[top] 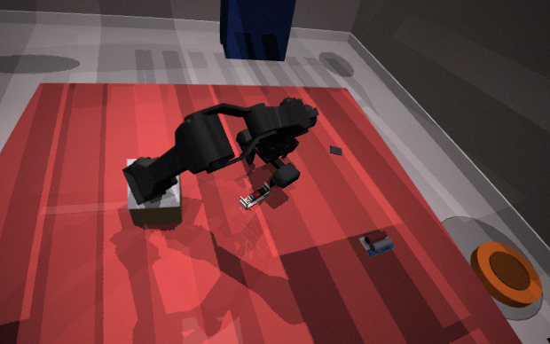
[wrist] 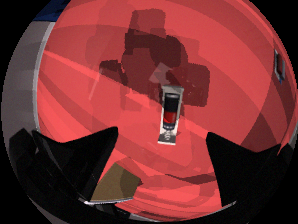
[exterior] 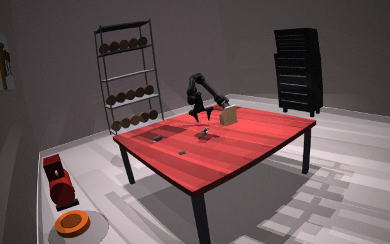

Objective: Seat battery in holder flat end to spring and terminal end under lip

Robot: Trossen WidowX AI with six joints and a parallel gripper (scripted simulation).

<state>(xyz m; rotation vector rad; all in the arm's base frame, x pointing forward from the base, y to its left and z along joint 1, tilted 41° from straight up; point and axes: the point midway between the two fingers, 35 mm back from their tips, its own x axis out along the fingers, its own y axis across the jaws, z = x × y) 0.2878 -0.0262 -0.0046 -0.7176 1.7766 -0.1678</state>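
Observation:
The small pale holder (top: 244, 202) (exterior: 203, 133) (wrist: 166, 140) stands on the red table. The black and red battery (top: 257, 194) (wrist: 171, 107) lies lengthwise in it and looks straight in the wrist view. Its red end faces the spring (wrist: 168, 134); its black end is by the holder's far end wall. Whether that end is under the lip, and whether the battery is fully flat, I cannot tell. My gripper (exterior: 203, 121) (wrist: 164, 135) is wide open and empty, above the holder. In the wrist view the fingers stand well apart, one to each side, with no contact visible.
A blue and white board with a red and a grey cylinder (top: 376, 244) (exterior: 158, 138) (wrist: 280, 66) lies on the table away from the holder. A small dark flat piece (top: 335, 150) (exterior: 182, 153) lies elsewhere on it. The arm's base block (top: 156, 215) (exterior: 229, 116) (wrist: 116, 184) stands near the holder.

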